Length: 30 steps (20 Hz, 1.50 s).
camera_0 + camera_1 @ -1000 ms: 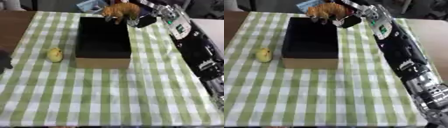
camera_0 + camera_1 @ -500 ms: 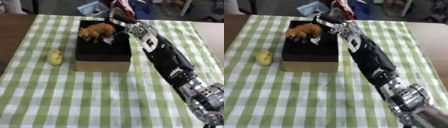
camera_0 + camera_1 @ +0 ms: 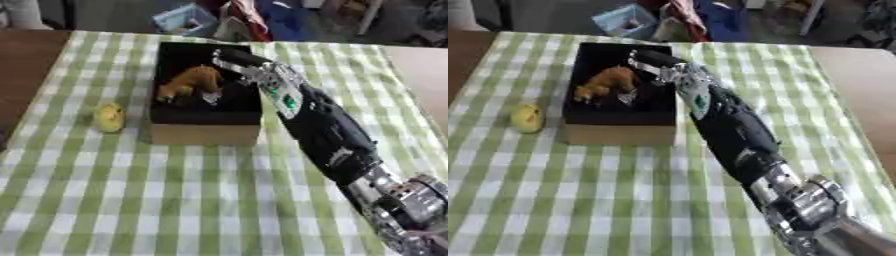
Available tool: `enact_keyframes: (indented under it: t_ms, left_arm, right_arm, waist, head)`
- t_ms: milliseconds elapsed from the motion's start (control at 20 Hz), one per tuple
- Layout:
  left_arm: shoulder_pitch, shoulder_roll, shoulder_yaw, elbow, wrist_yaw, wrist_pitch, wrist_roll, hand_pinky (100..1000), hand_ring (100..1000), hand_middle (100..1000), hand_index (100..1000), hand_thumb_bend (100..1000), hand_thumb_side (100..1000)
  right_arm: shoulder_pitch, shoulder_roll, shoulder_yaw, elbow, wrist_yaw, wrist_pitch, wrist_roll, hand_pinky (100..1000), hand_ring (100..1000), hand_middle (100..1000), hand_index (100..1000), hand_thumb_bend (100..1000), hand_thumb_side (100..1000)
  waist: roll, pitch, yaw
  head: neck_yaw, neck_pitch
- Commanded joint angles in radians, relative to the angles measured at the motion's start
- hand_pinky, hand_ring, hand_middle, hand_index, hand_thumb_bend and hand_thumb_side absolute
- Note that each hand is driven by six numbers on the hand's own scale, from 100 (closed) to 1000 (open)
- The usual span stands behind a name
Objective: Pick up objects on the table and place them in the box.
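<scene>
A: Right hand [image 3: 229, 61], status? Reaches over the black box [image 3: 206, 126] from the right; fingers opened, the upper ones clear of the brown toy animal [image 3: 188, 83].

B: Toy animal, location? Inside the box, toward its left half; appears at or near the box floor, though contact cannot be told. Long axis runs from near-left to far-right, head end apparently near-left.

A: Left hand? Not in view.

B: Remaining item? Small yellow round object [image 3: 108, 117], on the green-checked bench [image 3: 131, 200] just left of the box, apart from its wall.

A: Relation for next move? Yellow object lies left and near of the right hand, with the left part of the box between. Judged: finish the release first, then lift clear of the box wall and cross leftward. Left arm would be nearer, if available.
</scene>
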<state>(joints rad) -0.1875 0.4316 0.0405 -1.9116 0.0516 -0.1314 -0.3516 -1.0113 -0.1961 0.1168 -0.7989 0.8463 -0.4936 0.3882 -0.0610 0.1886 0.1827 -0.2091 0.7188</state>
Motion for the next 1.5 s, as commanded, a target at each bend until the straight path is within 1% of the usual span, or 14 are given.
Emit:
enact_keyframes:
  t_ms: [50, 100, 200, 300, 400, 550, 700, 800, 1050, 1150, 1200, 1350, 1400, 1500]
  left_arm:
    - [-0.008, 0.024, 0.007, -0.014, -0.002, -0.001, -0.003, 757, 516, 498, 703, 259, 545]
    - [-0.007, 0.025, 0.008, -0.013, -0.002, -0.001, -0.003, 757, 516, 498, 703, 260, 546]
    - [-0.005, 0.026, 0.009, -0.012, -0.004, -0.001, -0.003, 757, 516, 498, 703, 259, 547]
    - [-0.002, 0.029, 0.012, -0.01, -0.009, -0.001, -0.003, 758, 517, 499, 704, 265, 552]
    - [0.002, 0.033, 0.015, -0.008, -0.013, -0.003, -0.003, 758, 517, 499, 705, 266, 555]
    - [0.008, 0.046, 0.021, -0.002, -0.022, -0.007, 0.001, 757, 518, 500, 706, 267, 552]
    - [0.005, 0.073, 0.023, 0.008, -0.029, -0.016, 0.009, 755, 519, 501, 707, 268, 543]
    - [-0.002, 0.102, 0.025, 0.02, -0.034, -0.025, 0.017, 753, 521, 503, 708, 272, 528]
    - [-0.032, 0.2, 0.027, 0.076, -0.066, -0.061, 0.041, 751, 536, 518, 716, 305, 485]
    - [-0.051, 0.246, 0.02, 0.116, -0.091, -0.081, 0.04, 752, 547, 529, 722, 338, 470]
    - [-0.062, 0.267, 0.015, 0.138, -0.105, -0.092, 0.036, 754, 558, 541, 727, 385, 456]
    - [-0.109, 0.334, -0.006, 0.216, -0.172, -0.135, 0.015, 754, 579, 564, 736, 475, 430]
    - [-0.127, 0.354, -0.015, 0.243, -0.194, -0.151, 0.008, 754, 588, 574, 740, 527, 427]
    - [-0.169, 0.387, -0.036, 0.302, -0.236, -0.181, -0.003, 744, 590, 578, 739, 587, 399]
  right_arm:
    - [-0.013, -0.02, 0.002, 0.002, 0.035, -0.006, 0.054, 729, 643, 630, 768, 161, 533]
    - [-0.015, -0.027, 0.003, -0.006, 0.041, -0.008, 0.074, 746, 686, 683, 804, 205, 548]
    - [-0.018, -0.044, 0.004, -0.028, 0.042, -0.013, 0.103, 774, 744, 757, 841, 252, 553]
    - [-0.024, -0.073, 0.005, -0.062, 0.031, -0.018, 0.12, 798, 781, 808, 867, 298, 541]
    - [-0.027, -0.106, 0.01, -0.1, 0.01, -0.024, 0.128, 816, 805, 838, 881, 322, 524]
    - [-0.023, -0.172, 0.021, -0.179, -0.056, -0.038, 0.133, 818, 809, 846, 891, 325, 497]
    - [-0.006, -0.239, 0.033, -0.275, -0.161, -0.044, 0.119, 802, 784, 820, 882, 308, 439]
    - [0.013, -0.286, 0.04, -0.349, -0.241, -0.041, 0.099, 790, 765, 801, 876, 300, 395]
    - [0.085, -0.403, 0.047, -0.556, -0.432, -0.016, 0.059, 773, 737, 774, 866, 270, 347]
    - [0.119, -0.443, 0.048, -0.635, -0.493, -0.002, 0.053, 770, 733, 769, 867, 266, 340]
    - [0.135, -0.46, 0.049, -0.669, -0.517, 0.005, 0.053, 770, 732, 767, 868, 265, 339]
    - [0.187, -0.502, 0.05, -0.764, -0.576, 0.022, 0.058, 768, 726, 762, 866, 252, 344]
    - [0.202, -0.511, 0.049, -0.79, -0.593, 0.028, 0.062, 767, 721, 757, 866, 240, 345]
    - [0.231, -0.524, 0.048, -0.837, -0.623, 0.038, 0.068, 765, 716, 752, 866, 224, 347]
  waist:
    - [0.009, -0.014, -0.005]
    - [0.009, -0.015, -0.007]
    - [0.01, -0.016, -0.014]
    - [0.009, -0.017, -0.023]
    - [0.009, -0.019, -0.031]
    - [0.007, -0.02, -0.047]
    - [0.007, -0.021, -0.061]
    - [0.008, -0.021, -0.071]
    - [0.016, -0.021, -0.097]
    - [0.018, -0.022, -0.108]
    - [0.02, -0.022, -0.113]
    - [0.024, -0.022, -0.128]
    - [0.026, -0.022, -0.134]
    - [0.031, -0.023, -0.145]
  head:
    - [0.003, -0.011]
    - [0.004, -0.011]
    - [0.009, -0.01]
    - [0.014, -0.011]
    - [0.019, -0.012]
    - [0.033, -0.012]
    - [0.045, -0.011]
    - [0.054, -0.013]
    - [0.077, -0.017]
    - [0.086, -0.018]
    - [0.09, -0.019]
    - [0.103, -0.022]
    - [0.108, -0.023]
    - [0.119, -0.025]
